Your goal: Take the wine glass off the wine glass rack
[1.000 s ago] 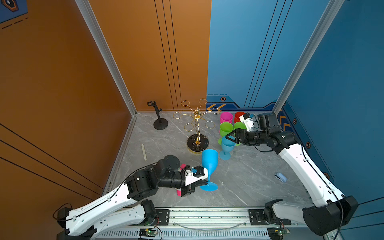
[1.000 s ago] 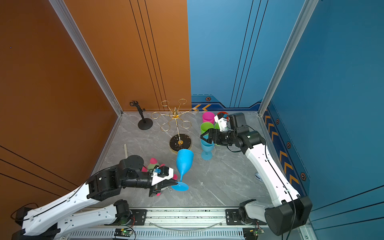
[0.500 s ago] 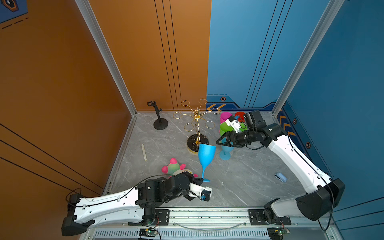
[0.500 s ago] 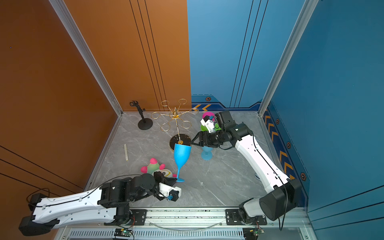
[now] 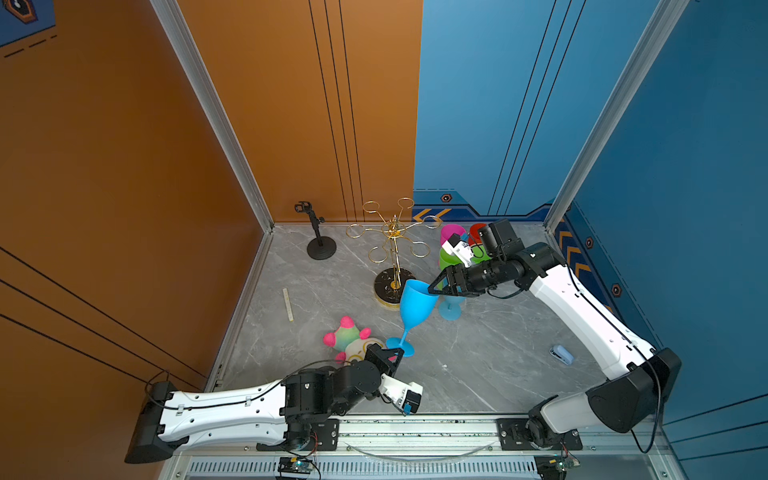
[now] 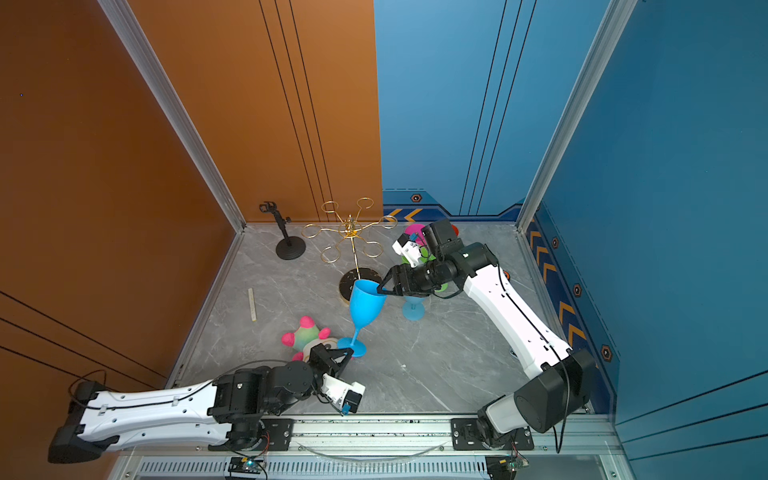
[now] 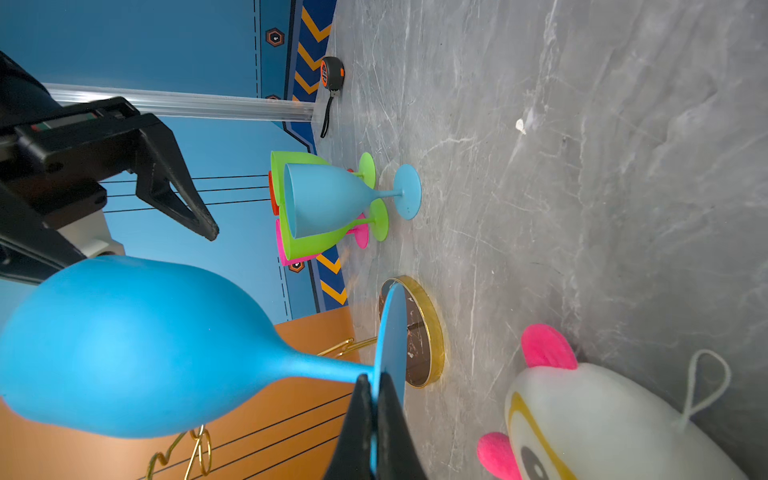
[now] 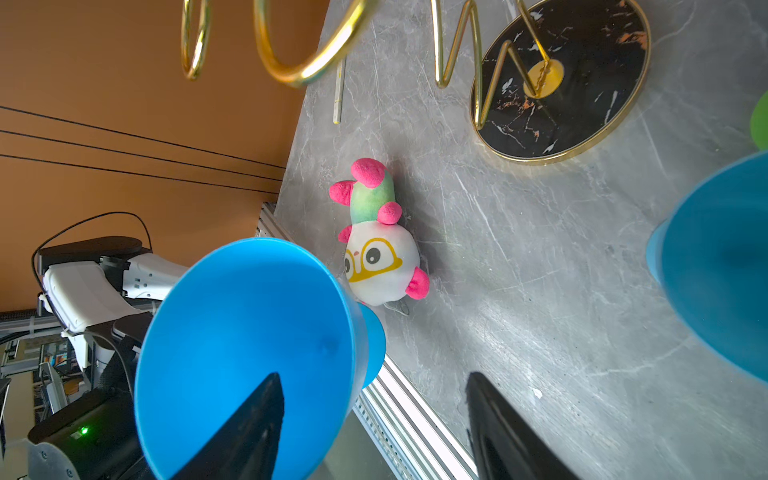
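Blue wine glass (image 5: 417,305) is off the wine glass rack (image 5: 392,235), held just in front of its marbled base. Stem slanted, bowl tipped toward the right gripper (image 5: 432,291), whose jaws are spread astride the rim. The left gripper (image 5: 399,355) pinches the flat foot disc. Matte smooth bowl, thin stem. Rack is gold wire, loops empty.

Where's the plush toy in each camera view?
In a top view: plush toy lower middle, left of the blue glass's foot.
In a top view: plush toy again left of that foot.
Left wrist: plush toy close up, partly cut off.
Right wrist: plush toy mid-picture, face showing.
Shared landmark: the rack's black marbled base.
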You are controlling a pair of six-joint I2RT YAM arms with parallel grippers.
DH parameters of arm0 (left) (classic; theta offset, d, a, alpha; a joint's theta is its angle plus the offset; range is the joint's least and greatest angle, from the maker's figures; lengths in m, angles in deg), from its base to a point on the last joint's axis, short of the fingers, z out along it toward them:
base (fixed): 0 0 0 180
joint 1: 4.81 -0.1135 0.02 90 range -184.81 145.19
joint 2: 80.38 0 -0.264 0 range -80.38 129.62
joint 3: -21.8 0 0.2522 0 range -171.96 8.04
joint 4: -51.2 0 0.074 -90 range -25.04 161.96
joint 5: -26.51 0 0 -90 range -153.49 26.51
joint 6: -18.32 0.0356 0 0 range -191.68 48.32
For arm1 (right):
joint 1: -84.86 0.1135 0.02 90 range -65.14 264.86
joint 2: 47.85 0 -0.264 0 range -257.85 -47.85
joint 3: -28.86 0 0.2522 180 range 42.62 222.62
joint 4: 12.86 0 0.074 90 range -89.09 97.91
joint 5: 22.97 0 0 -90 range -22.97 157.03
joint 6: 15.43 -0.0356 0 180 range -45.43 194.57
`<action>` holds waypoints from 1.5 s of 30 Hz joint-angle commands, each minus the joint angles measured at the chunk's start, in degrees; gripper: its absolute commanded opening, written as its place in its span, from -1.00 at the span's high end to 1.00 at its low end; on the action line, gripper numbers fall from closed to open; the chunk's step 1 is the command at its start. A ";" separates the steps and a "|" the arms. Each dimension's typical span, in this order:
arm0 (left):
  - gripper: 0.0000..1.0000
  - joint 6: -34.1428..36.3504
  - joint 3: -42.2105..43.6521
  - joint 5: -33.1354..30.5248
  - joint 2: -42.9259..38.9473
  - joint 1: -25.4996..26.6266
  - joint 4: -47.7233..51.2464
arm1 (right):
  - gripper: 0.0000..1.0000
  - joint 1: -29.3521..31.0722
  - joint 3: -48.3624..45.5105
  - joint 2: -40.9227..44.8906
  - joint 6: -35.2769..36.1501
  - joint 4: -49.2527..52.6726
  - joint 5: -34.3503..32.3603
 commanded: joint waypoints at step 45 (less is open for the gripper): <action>0.36 15.09 6.84 -8.03 2.20 -3.58 -11.23 | 1.00 0.67 1.74 -0.64 5.75 6.19 -2.56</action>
